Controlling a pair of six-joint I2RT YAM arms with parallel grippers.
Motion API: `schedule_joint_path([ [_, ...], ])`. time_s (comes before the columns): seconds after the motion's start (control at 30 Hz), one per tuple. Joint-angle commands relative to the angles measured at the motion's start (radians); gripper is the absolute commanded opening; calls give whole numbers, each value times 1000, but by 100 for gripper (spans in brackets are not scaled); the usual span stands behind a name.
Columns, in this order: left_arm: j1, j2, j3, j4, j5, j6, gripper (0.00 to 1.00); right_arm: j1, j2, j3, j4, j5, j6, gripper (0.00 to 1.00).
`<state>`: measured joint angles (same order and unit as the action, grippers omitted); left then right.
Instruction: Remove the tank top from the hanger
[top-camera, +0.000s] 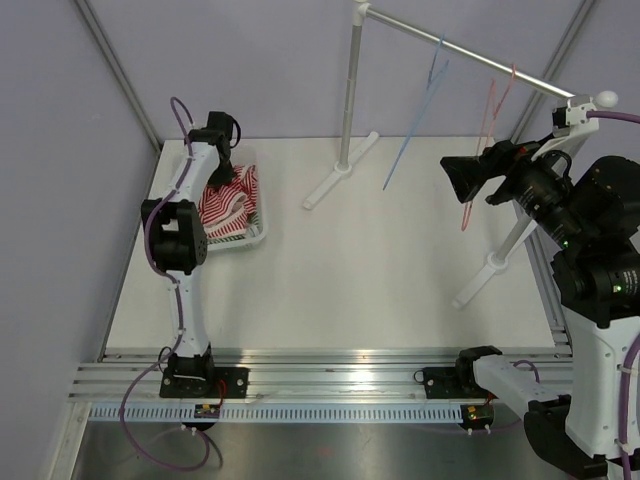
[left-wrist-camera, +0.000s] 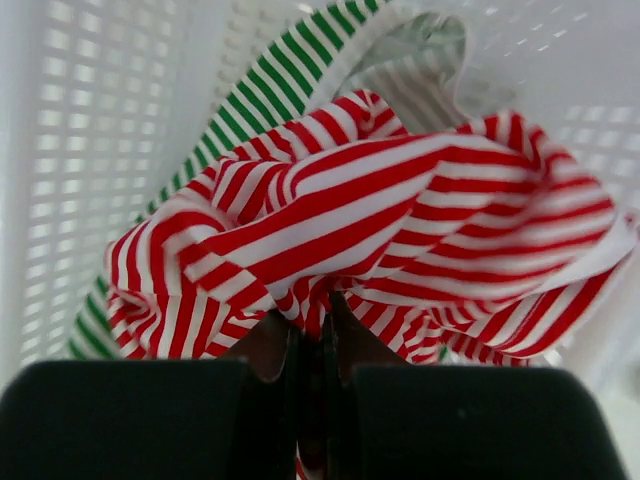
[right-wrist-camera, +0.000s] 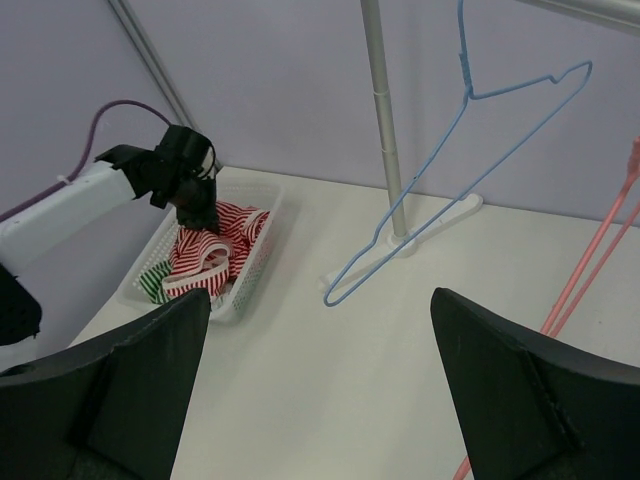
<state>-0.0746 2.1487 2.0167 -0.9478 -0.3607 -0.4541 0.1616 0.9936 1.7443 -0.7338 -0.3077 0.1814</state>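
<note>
My left gripper (left-wrist-camera: 312, 335) is clenched on a bunched fold of the red-and-white striped tank top (left-wrist-camera: 400, 220), which lies crumpled in the white mesh basket (top-camera: 262, 232) at the far-left corner of the table (top-camera: 360, 290), close to the table's left edge and the purple side wall. The cloth is heaped in soft ridges, its stripes running every way, and the fold rises between my closed fingers. Under and behind it lies one green-and-white striped garment (left-wrist-camera: 270, 100), which makes two garments in one basket. Across a wide stretch of open white tabletop stands the rack: one rail (top-camera: 470, 52) on two uprights, each on a white foot, running from the table's far middle to its right edge. Two hangers hang from the rail as bare wire, well apart from the basket: a blue hanger (top-camera: 413, 118) toward the middle and a pink hanger (top-camera: 478, 165) toward the right. My right gripper (top-camera: 458, 178) is held high above the right side of the table with its jaws spread wide and nothing between them, just beside the pink hanger. The near edge is taken up by the metal mounting rails and my two arm bases.
</note>
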Motion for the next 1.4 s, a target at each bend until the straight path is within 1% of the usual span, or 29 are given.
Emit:
schedule_joint_path([
  [0.0, 35, 127, 138, -124, 37, -24, 0, 0, -3, -5, 44, -33, 21, 99],
  [0.03, 38, 143, 149, -131, 57, -24, 2, 1, -1, -6, 34, -27, 21, 100],
  [0.07, 39, 148, 151, -129, 95, -18, 16, 1, -3, -5, 27, -22, 21, 99],
  [0.1, 39, 140, 152, -131, 104, -17, 28, 0, -1, -5, 17, -18, 20, 99],
  [0.13, 41, 88, 148, -132, 111, -17, 50, -2, 3, -2, -39, 67, 29, 99],
  [0.2, 42, 64, 154, -134, 103, -17, 62, 0, 7, -2, -58, 90, 30, 100],
  [0.27, 47, -16, 166, -140, 97, -15, 73, 0, 8, -9, -94, 142, 35, 100],
  [0.3, 48, -44, 184, -149, 94, -15, 85, 0, 7, -20, -105, 154, 38, 99],
  [0.33, 49, -100, 191, -154, 86, -9, 91, 0, 7, -23, -122, 172, 39, 100],
  [0.37, 49, -127, 198, -157, 75, -2, 99, 0, 7, -28, -130, 180, 46, 100],
  [0.5, 47, -272, 192, -184, 39, 32, 99, 0, 32, -17, -196, 245, 79, 100],
  [0.53, 44, -303, 174, -178, 34, 44, 99, 0, 48, 0, -257, 292, 87, 99],
  [0.57, 30, -390, 118, -164, 17, 83, 99, 0, 62, 18, -291, 317, 92, 100],
  [0.63, 7, -490, 30, -105, -15, 115, 99, 0, 89, 59, -372, 404, 93, 100],
  [0.67, -22, -542, -75, -79, -44, 144, 99, 0, 92, 64, -386, 419, 86, 99],
  [0.7, -40, -652, -125, -24, -55, 161, 99, 0, 83, 66, -395, 438, 64, 100],
  [0.73, -59, -702, -171, 4, -61, 182, 99, 0, 77, 60, -406, 474, 53, 100],
  [0.77, -101, -748, -221, 26, -87, 218, 99, 0, 70, 57, -415, 496, 47, 99],
  [0.8, -122, -838, -290, 52, -93, 236, 99, 0, 54, 55, -420, 522, 41, 100],
  [0.83, -138, -875, -326, 55, -98, 264, 99, 0, 47, 47, -436, 571, 38, 100],
  [0.9, -160, -976, -393, 29, -103, 253, 99, 0, 25, 38, -470, 610, 15, 99],
  [0.97, -162, -1061, -462, 32, -92, 238, 99, 0, 8, 28, -484, 627, 7, 100],
  [1.0, -162, -1105, -569, 68, -90, 235, 99, 0, -13, 15, -489, 630, 3, 99],
  [1.03, -162, -1204, -617, 87, -77, 232, 99, -2, -25, 8, -492, 619, -3, 99],
  [1.1, -162, -1295, -743, 116, -63, 219, 99, 1, -67, -20, -496, 584, -34, 99],
  [1.13, -162, -1370, -781, 121, -41, 218, 99, 1, -82, -31, -495, 582, -37, 100],
  [1.2, -162, -1441, -852, 101, -27, 213, 99, 0, -127, -61, -500, 584, -43, 99],
  [1.23, -168, -1489, -866, 81, -33, 210, 99, 1, -142, -71, -503, 584, -48, 99],
  [1.37, -195, -1569, -898, -20, -66, 196, 99, 0, -220, -121, -510, 585, -59, 99],
])
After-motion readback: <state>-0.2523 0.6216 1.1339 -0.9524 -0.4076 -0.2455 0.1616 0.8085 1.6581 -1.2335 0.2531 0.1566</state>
